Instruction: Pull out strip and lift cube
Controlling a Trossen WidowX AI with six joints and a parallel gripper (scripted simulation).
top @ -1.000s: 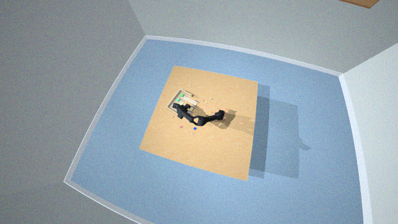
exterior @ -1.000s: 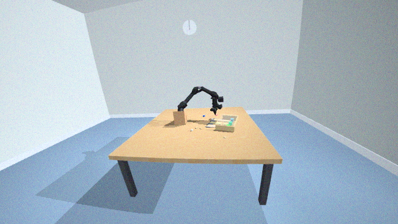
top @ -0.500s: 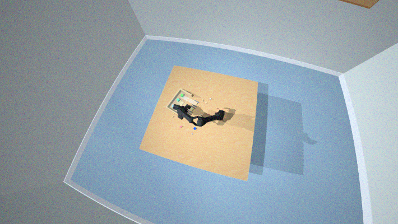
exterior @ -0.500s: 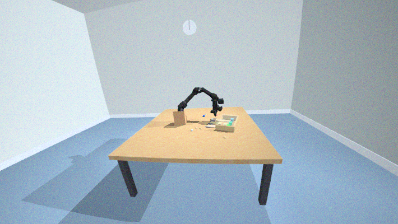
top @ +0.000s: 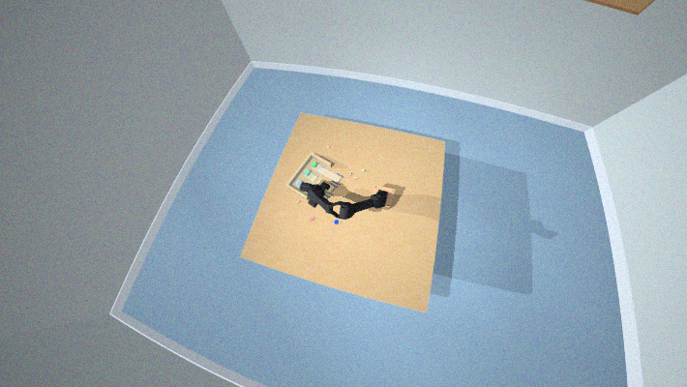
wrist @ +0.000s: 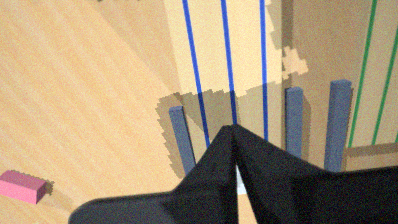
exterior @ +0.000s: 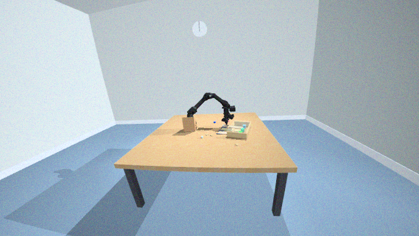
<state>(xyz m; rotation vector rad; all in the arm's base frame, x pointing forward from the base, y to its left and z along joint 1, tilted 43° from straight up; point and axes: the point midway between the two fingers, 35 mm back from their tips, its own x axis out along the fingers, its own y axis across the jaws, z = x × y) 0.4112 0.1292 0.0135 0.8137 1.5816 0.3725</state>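
Observation:
My gripper [wrist: 230, 132] [exterior: 226, 124] is shut and empty. Its tips are over the near part of the blue-lined strip [wrist: 212, 50]; whether they touch it I cannot tell. That strip looks whole where it shows; the arm hides part of it in the top view. A green-lined strip [wrist: 375, 75] is to its right. A pale strip [top: 328, 173] lies on the tray's far side. A light blue cube [top: 299, 183] [exterior: 244, 125], a teal cube [top: 308, 172] and a green cube [top: 314, 164] [exterior: 242, 130] are at the tray's back. Any label is too small to read.
Slate-blue bars [wrist: 181, 137] [wrist: 294, 120] [wrist: 341, 120] flank the strips. The tray [exterior: 236, 135] has raised walls around the cubes. A pink block [wrist: 21, 187] lies left of the strips. A blue object [top: 336, 222] [exterior: 214, 122] and several small bits lie on the table.

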